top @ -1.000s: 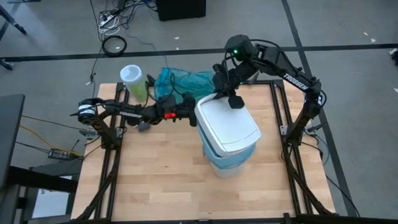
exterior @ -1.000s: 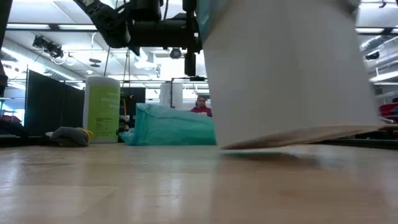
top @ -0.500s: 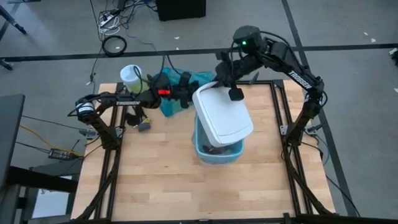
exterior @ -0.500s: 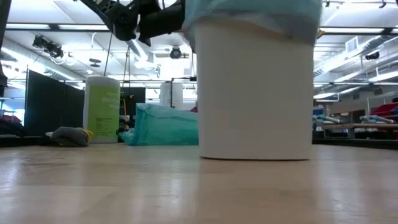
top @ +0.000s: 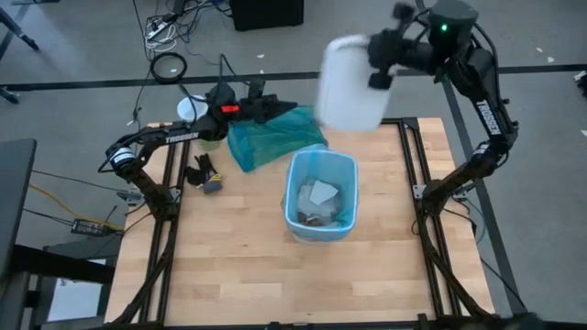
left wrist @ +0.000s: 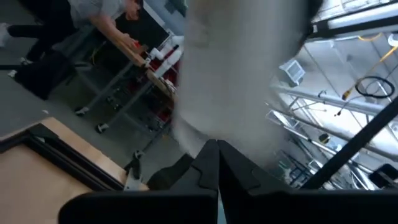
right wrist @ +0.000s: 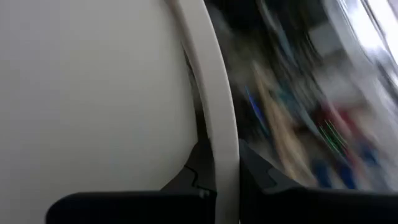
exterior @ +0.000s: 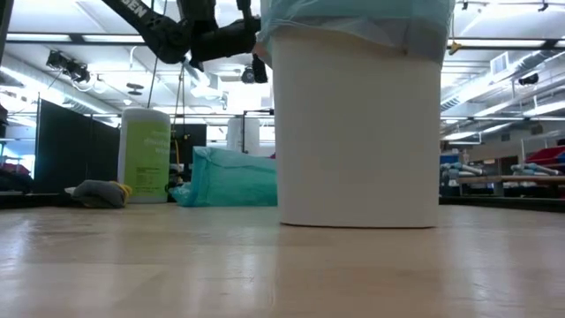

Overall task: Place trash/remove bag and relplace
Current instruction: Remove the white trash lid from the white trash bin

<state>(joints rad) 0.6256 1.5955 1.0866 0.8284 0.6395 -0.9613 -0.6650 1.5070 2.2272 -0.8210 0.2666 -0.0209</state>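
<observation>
The white bin (top: 321, 197) stands upright mid-table, lined with the light blue bag (top: 295, 188), whose edge is folded over the rim (exterior: 353, 18). Trash (top: 318, 197), white paper and brown scraps, lies inside. My right gripper (top: 378, 78) is shut on the white lid (top: 353, 82), held high over the table's far edge; the lid (left wrist: 242, 74) also fills the upper middle of the left wrist view. My left gripper (top: 266, 108) hovers shut and empty above the teal-green bag (top: 266, 136), left of the lid. My right gripper pinches the lid's raised rim (right wrist: 221, 124) between its two fingers, one finger (right wrist: 193, 171) on the inner side and one on the outer side. The lid is lifted clear of the bin and tipped steeply, its broad face (right wrist: 93, 93) beside the fingers.
A pale green canister (exterior: 146, 155) stands at the far-left corner, next to the teal-green bag (exterior: 234, 181). A dark glove-like bundle (top: 204, 174) lies near the left edge. The near half of the table (top: 275, 284) is bare wood. A person (left wrist: 99, 12) is in the room beyond.
My right gripper has lifted the lid off the bin, swinging it up and toward the far edge while tipping it. The bin, tilted a second ago, has settled flat, its inside now exposed. My left gripper has drawn back from the bin toward the far-left, above the teal-green bag.
</observation>
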